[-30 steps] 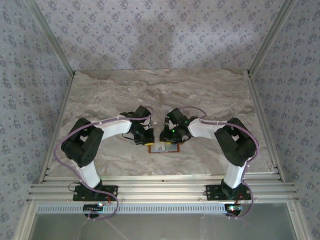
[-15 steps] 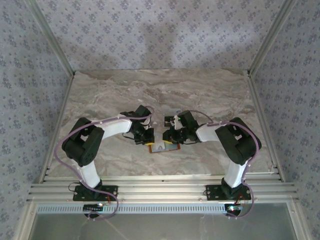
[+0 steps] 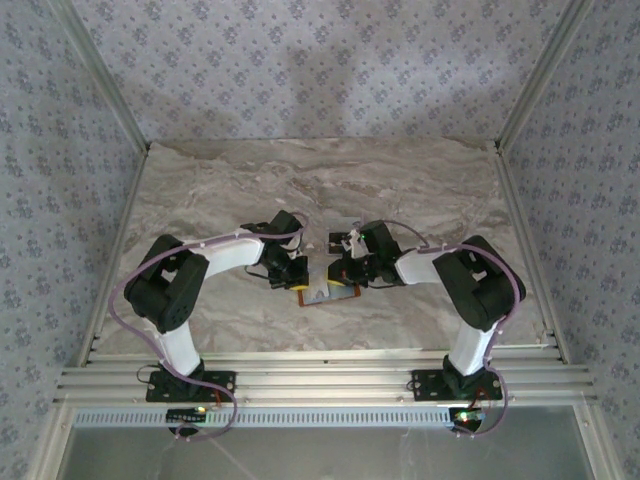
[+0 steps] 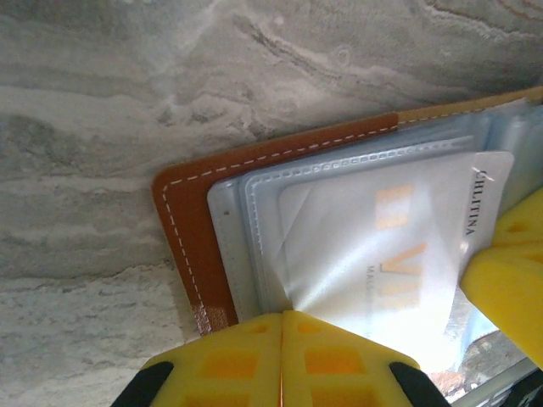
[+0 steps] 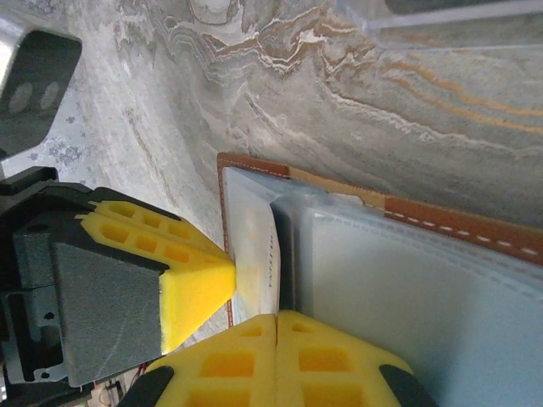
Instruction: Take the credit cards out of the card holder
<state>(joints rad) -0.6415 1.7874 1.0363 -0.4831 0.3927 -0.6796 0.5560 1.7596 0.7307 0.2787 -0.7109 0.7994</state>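
Note:
The orange-brown card holder (image 3: 325, 293) lies open on the marble between both arms. In the left wrist view its leather edge (image 4: 182, 229) frames clear sleeves over a pale credit card (image 4: 382, 254) with orange lettering. My left gripper (image 4: 282, 318) is shut on the puckered corner of a sleeve. My right gripper (image 5: 277, 320) is shut near the holder's middle, where the pale card's (image 5: 254, 246) edge runs into the seam between its fingertips. One yellow finger (image 5: 182, 271) of the left gripper shows just left of it. The darker card is hidden.
A clear tray (image 3: 342, 230) lies just behind the holder, its edge at the top of the right wrist view (image 5: 441, 13). Marble tabletop (image 3: 420, 190) stretches open behind and to both sides. Metal rails run along the near edge and the sides.
My right gripper has turned a little at the holder's middle and closed from partly open to shut. The left gripper and the holder have stayed put.

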